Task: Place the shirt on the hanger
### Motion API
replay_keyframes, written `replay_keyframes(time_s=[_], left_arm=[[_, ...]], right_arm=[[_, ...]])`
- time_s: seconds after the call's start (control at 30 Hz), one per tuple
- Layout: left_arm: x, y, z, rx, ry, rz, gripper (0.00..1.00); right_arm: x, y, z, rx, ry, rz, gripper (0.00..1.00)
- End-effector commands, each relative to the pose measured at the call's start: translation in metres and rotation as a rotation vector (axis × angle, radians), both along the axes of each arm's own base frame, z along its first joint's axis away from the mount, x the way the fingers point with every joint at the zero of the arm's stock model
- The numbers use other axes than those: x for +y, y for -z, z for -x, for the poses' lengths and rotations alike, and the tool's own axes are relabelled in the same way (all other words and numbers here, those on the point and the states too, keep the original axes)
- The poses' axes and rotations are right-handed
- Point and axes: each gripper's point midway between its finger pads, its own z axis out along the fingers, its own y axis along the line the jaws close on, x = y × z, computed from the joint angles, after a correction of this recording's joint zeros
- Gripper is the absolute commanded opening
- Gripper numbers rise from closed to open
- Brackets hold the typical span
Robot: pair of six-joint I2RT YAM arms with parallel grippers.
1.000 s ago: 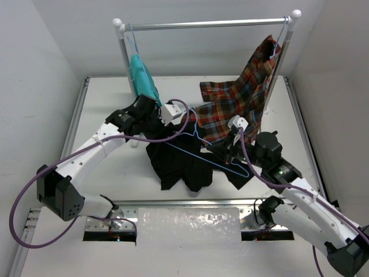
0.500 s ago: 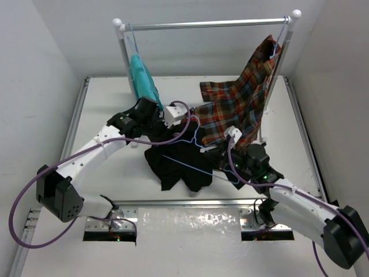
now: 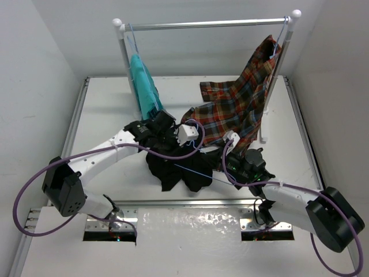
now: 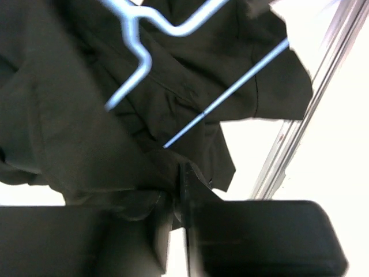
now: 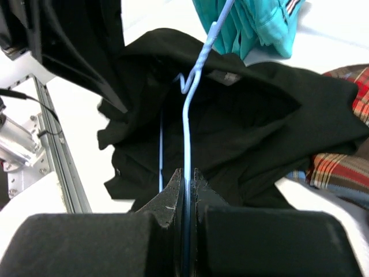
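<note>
1. bare table lies open left of the left arm and the teal garment.
2. mid-table is crowded: the shirt lies heaped, the hanger wire runs across it, and the right arm reaches in.
3. the plaid shirt drapes from the rail onto the table, blocking the right rear.
4. under the rail, a gap is open between the two hung garments.

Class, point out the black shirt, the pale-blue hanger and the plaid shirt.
black shirt [image 3: 165, 172]: top view, lower left fold.
hanger [image 5: 185, 138]: right wrist view, straight wire below bend.
plaid shirt [image 3: 230, 109]: top view, middle of cloth.
</note>
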Motion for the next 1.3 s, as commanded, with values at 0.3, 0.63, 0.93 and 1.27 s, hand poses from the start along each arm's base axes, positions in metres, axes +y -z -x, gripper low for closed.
replay_keyframes(time_s=[0.3, 0.63, 0.93, 1.27], left_arm=[[0.027, -0.030, 0.019, -0.292, 0.395, -0.140, 0.88], [0.065, -0.011, -0.014, -0.442, 0.251, -0.257, 0.92], [0.015, 0.001, -0.045, -0.455, 0.305, -0.142, 0.98], [-0.014, 0.029, -0.049, -0.410, 0.366, -0.032, 0.95]], right_arm=[[0.004, 0.014, 0.002, -0.020, -0.031, -0.017, 0.00], [0.005, 0.027, 0.005, 0.015, -0.045, -0.004, 0.00], [0.008, 0.026, 0.006, -0.039, -0.102, 0.130, 0.00], [0.011, 0.008, 0.009, -0.094, -0.136, 0.170, 0.00]])
